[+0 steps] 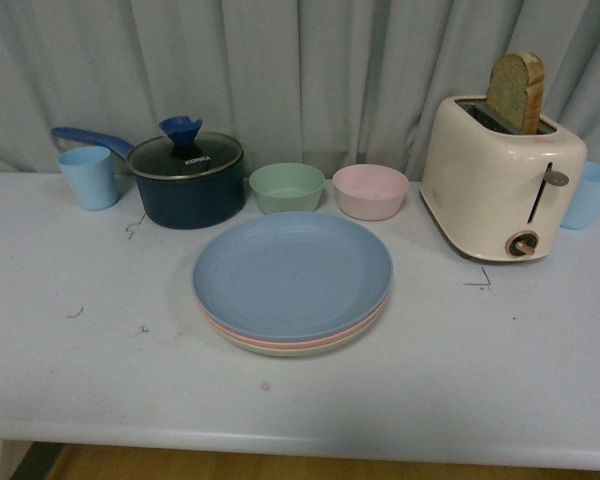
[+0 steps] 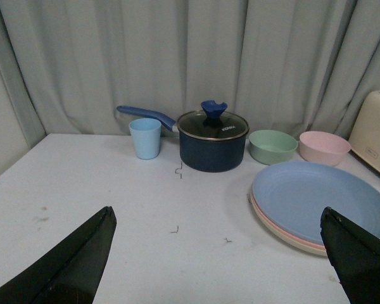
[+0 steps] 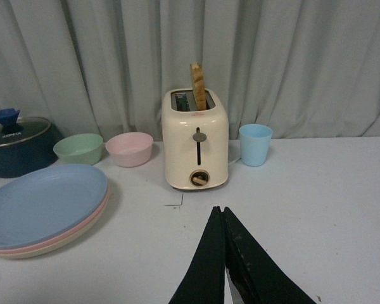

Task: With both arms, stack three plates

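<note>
Plates (image 1: 292, 275) stacked; pot lid (image 1: 187, 156) lettering unreadable.

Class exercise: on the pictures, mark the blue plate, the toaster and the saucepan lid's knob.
blue plate (image 1: 292, 272), front view, the centre of its flat well, top of the stack.
toaster (image 3: 196, 149), right wrist view, its cream front face beside the lever slot.
saucepan lid's knob (image 2: 214, 109), left wrist view, the knob's blue flared top.

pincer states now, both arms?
Left pincer: open, holding nothing.
Right pincer: closed, holding nothing.
</note>
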`<state>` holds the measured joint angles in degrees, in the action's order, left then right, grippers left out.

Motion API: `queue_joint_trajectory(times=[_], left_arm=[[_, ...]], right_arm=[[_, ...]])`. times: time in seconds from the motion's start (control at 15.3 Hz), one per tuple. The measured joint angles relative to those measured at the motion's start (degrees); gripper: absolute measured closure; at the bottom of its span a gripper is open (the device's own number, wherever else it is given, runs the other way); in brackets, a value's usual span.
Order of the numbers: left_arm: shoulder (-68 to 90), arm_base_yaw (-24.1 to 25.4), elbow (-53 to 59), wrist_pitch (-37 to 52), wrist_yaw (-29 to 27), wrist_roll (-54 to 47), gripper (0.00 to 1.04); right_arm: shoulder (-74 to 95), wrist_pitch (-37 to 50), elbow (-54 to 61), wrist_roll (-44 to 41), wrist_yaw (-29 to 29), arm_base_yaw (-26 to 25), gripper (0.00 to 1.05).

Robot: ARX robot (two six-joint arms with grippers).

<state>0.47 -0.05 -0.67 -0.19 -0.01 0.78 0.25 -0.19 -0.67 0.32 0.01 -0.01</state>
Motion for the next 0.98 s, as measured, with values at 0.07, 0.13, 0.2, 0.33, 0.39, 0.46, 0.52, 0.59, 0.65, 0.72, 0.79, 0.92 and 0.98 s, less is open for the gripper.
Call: queue_joint_trajectory(times=[0.07, 0.13, 0.2, 0.33, 0.39, 0.46, 0.52, 0.59, 0.65, 0.72, 0.79, 0.92, 0.98], left_arm=[[0.0, 0.0, 0.0, -0.02, 0.02, 0.0, 0.07], [0.0, 0.02, 0.0, 0.0, 0.0, 0.0, 0.07], [0.0, 0.02, 0.0, 0.0, 0.02, 0.0, 0.07], [0.0, 0.0, 0.0, 0.0, 0.02, 0.0, 0.07], [0.0, 0.0, 0.0, 0.0, 0.02, 0.0, 0.07], [0.0, 0.0, 0.0, 0.0, 0.0, 0.0, 0.07], [0.0, 0.0, 0.0, 0.0, 0.02, 0.0, 0.07], [0.0, 0.02, 0.0, 0.0, 0.02, 0.0, 0.07], [0.0, 0.0, 0.0, 0.0, 0.0, 0.0, 0.07], [0.0, 0.0, 0.0, 0.0, 0.0, 0.0, 0.07], [0.0, 0.0, 0.0, 0.0, 0.02, 0.02, 0.07], [0.0, 0.0, 0.0, 0.0, 0.02, 0.0, 0.07], [0.0, 0.0, 0.0, 0.0, 0.0, 0.0, 0.07]], right_arm=[[0.0, 0.0, 0.0, 0.02, -0.02, 0.0, 1.03], [0.0, -0.02, 0.0, 0.0, 0.0, 0.0, 1.03], [0.0, -0.02, 0.0, 0.0, 0.0, 0.0, 1.03], [0.0, -0.02, 0.0, 0.02, 0.0, 0.0, 1.03], [0.0, -0.02, 0.0, -0.04, 0.0, 0.0, 1.01], [0.0, -0.02, 0.0, -0.04, 0.0, 0.0, 0.87], [0.0, -0.02, 0.0, -0.04, 0.0, 0.0, 0.74], [0.0, -0.02, 0.0, -0.04, 0.0, 0.0, 0.63], [0.0, -0.02, 0.0, -0.04, 0.0, 0.0, 0.5], [0.0, -0.02, 0.0, -0.04, 0.0, 0.0, 0.27], [0.0, -0.02, 0.0, -0.04, 0.0, 0.0, 0.12], [0.0, -0.02, 0.0, -0.04, 0.0, 0.0, 0.08], [0.0, -0.02, 0.0, -0.04, 0.0, 0.0, 0.06]])
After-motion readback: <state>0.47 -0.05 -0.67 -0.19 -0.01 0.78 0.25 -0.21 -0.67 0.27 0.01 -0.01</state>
